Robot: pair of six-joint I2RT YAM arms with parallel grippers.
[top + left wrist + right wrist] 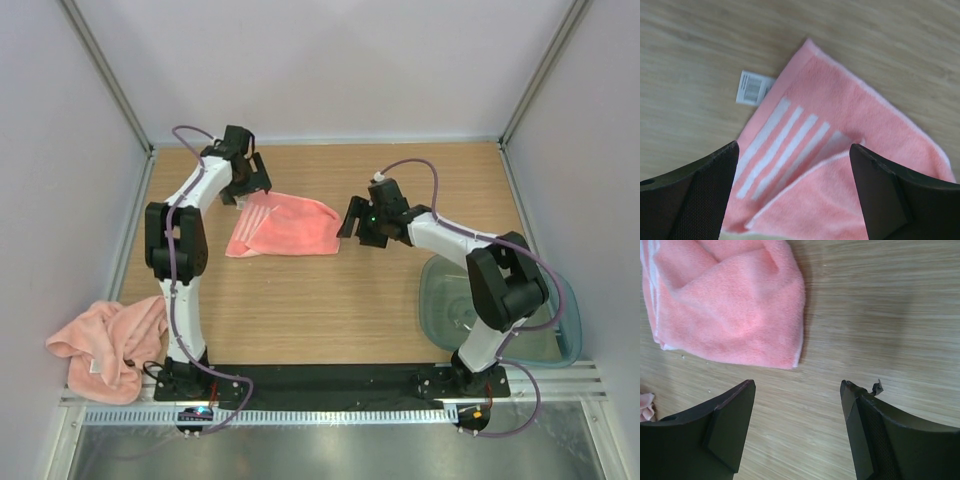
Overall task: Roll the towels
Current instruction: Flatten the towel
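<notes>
Starting far L: crumpled towel [100,345] sits in a heap at the near-L corner of the table [330,310], right beside the L arm's base, not rolled.

Next, L arm reaches to the far-L part of the table. L gripper [250,190] hangs over the far-L corner of the folded towel [290,225]. Wrist cam: fingers [695,195] wide apart, nothing clamped, just cloth below; can't tell if the tips touch it. That corner has a flap turned back, showing white stripes [760,137]. A small white label [754,87] w/ barcode-like print sticks out from the edge onto bare wood.

Folded towel lies flat approx. table ctr, btwn the two grippers. It is salmon pink, not rolled, and its R end narrows to a rounded fold.

R gripper [352,218] is just beside that R end, over bare wood. Its wrist cam: fingers apart, nothing held, only wood grain btwn them. Towel's edge lies ahead and off to one side of the gap, not in it.

Far R: translucent grey-green tub [440,310] on the near-R side, R arm's elbow over it, well apart from both towels.
</notes>
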